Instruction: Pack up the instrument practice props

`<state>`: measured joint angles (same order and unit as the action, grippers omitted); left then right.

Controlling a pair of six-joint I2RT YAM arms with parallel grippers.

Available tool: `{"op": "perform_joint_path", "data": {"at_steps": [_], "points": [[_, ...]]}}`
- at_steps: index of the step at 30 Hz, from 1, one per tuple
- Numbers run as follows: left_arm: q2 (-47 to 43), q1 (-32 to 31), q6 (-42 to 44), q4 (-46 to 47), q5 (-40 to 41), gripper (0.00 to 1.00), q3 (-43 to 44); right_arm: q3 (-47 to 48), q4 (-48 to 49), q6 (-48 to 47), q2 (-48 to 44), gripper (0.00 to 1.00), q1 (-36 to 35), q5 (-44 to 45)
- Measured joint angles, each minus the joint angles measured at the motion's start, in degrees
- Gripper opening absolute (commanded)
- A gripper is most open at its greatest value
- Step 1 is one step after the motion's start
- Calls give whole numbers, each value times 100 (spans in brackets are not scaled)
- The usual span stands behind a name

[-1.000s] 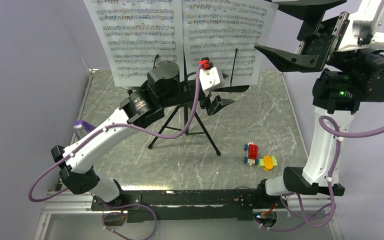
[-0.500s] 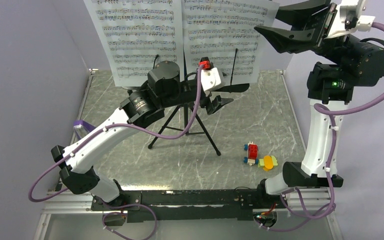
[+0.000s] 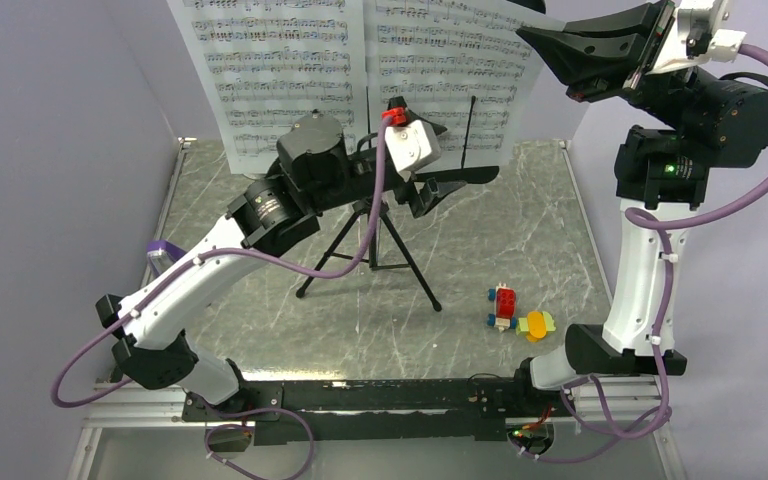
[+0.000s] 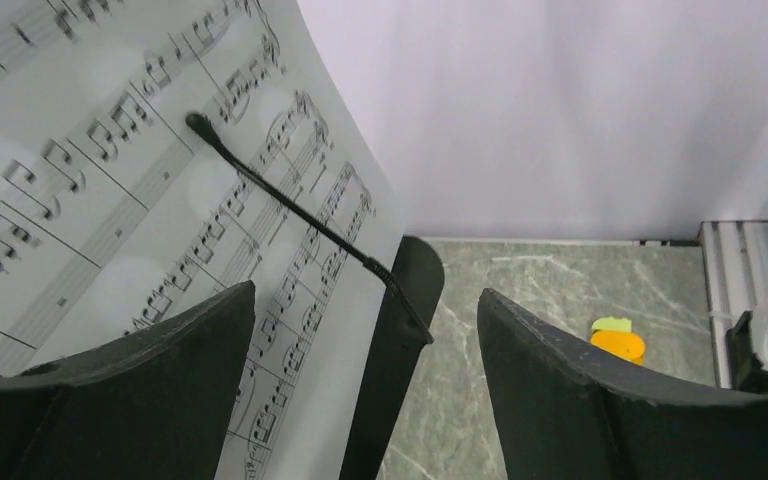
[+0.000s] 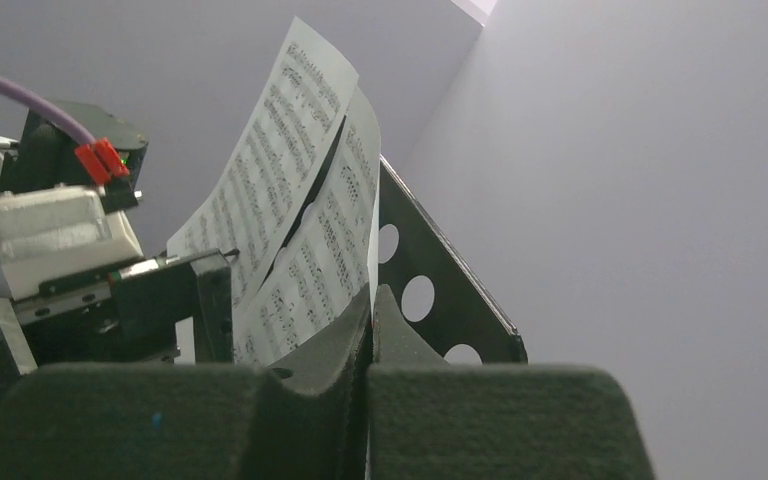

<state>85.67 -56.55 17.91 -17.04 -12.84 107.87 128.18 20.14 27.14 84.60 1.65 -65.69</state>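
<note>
- The stand (image 3: 372, 240) is upright in the middle of the table (image 3: 530, 220). Its long axis runs straight up from three splayed legs. Its desk (image 5: 448, 305) faces the near edge, where the arms are bolted.
- On the desk we see the left page (image 3: 270, 70) and the right page (image 3: 440, 70) side by side. Both stand tall with the print toward the arms, and their lower edges are down at the ledge (image 3: 465, 177).
- From the right wrist, the desk shows as a perforated black plate tilted back behind the curling sheets.
- A thin wire (image 4: 290, 205) lies slantwise across the right page, rising from the ledge.
- The metronome (image 3: 165, 250) sits at the table's left edge, mostly hidden by the left arm. We cannot tell which way it points.
- The left gripper (image 3: 428, 197) hangs at the ledge's right end, below the right page. Its jaws are spread wide with nothing between them. In its wrist view the ledge end and the page corner show in the gap beyond the fingertips, and we cannot tell whether anything touches.
- The right gripper (image 3: 526, 33) is high up at the right page's outer edge, pointing left. Its jaws are pressed fully together. In its wrist view the page's edge runs into the seam between them, so we read it as pinching that page.
- The blocks (image 3: 518, 318) lie on the table right of the stand's legs, well apart from both grippers.
</note>
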Motion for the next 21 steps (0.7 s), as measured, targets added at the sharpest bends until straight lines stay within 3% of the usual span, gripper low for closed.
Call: {"op": "perform_joint_path", "data": {"at_steps": [9, 21], "points": [[205, 11, -356, 11, -815, 86, 409, -2, -83, -61, -39, 0, 2, 68], [610, 11, -413, -50, -1060, 84, 490, -28, -83, -57, -46, 0, 2, 70]]}}
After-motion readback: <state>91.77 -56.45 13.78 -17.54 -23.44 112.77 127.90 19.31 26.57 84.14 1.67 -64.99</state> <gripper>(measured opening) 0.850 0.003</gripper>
